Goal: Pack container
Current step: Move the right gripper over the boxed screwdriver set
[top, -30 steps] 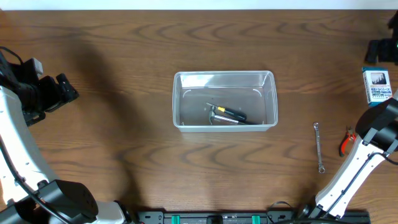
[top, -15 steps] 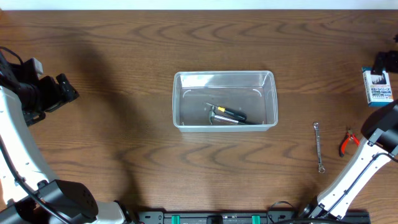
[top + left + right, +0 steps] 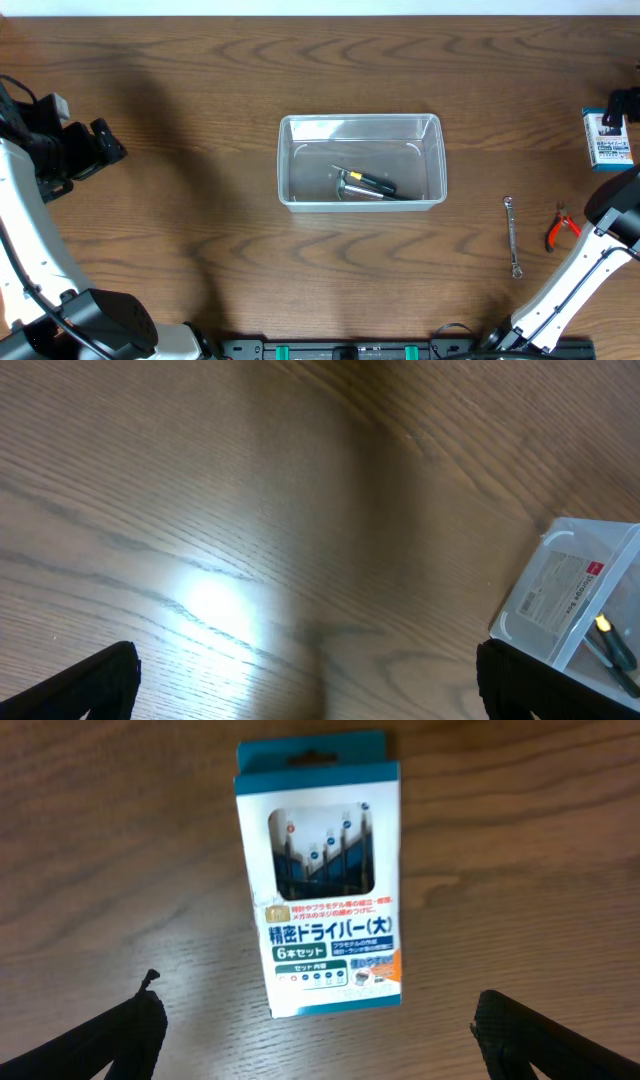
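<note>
The clear container (image 3: 287,160) stands at the table's middle and holds a black-and-yellow screwdriver (image 3: 377,183) and a silver tool (image 3: 350,187). Its corner also shows in the left wrist view (image 3: 560,585). My left gripper (image 3: 98,145) is open and empty at the far left, well apart from the container; in the left wrist view (image 3: 305,685) only bare wood lies between its fingers. My right gripper (image 3: 622,103) is open at the far right, over the small blue and white box (image 3: 610,138). In the right wrist view (image 3: 320,1035) the box (image 3: 320,875) lies flat just ahead of the fingers.
A silver wrench (image 3: 512,236) and red-handled pliers (image 3: 560,228) lie on the table right of the container. The right arm's elbow (image 3: 615,205) hangs near the pliers. The table's right edge is close to the box.
My right gripper has moved only a little, close to the blue and white box. The left arm and the container have not moved.
</note>
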You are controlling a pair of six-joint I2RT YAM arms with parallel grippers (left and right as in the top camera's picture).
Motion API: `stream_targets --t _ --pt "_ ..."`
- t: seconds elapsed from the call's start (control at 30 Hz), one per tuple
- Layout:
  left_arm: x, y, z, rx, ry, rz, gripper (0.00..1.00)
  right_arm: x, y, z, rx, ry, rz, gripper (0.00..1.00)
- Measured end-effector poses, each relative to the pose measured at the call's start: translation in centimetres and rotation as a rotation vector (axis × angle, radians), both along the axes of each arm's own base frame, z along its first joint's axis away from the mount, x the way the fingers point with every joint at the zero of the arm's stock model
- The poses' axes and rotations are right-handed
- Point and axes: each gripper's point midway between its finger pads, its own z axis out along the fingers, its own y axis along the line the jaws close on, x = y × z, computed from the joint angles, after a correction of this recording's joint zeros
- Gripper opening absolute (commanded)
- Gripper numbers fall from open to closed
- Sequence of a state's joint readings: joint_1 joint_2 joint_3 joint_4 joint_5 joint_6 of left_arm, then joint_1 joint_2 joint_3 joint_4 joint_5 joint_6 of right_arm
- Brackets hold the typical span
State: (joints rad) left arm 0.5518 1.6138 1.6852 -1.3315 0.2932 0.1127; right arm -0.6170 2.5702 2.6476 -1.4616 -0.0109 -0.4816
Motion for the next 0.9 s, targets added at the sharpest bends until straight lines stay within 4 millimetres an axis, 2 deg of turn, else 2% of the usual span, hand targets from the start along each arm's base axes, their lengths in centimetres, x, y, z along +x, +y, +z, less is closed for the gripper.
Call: stream_targets --t 0.23,0.4,0.9 --pt "0.0 0.0 0.0 0.000 0.000 0.000 0.98 -0.5 0.3 -2.9 0.036 0.063 0.020 0.99" --pt "0.0 0.0 0.0 0.000 0.000 0.000 0.98 -0.7 0.2 -4.1 0.043 0.086 0.024 0.99" --pt "0.0 0.0 0.0 0.000 0.000 0.000 0.98 -0.8 -0.6 -4.7 0.004 0.106 0.030 0.99"
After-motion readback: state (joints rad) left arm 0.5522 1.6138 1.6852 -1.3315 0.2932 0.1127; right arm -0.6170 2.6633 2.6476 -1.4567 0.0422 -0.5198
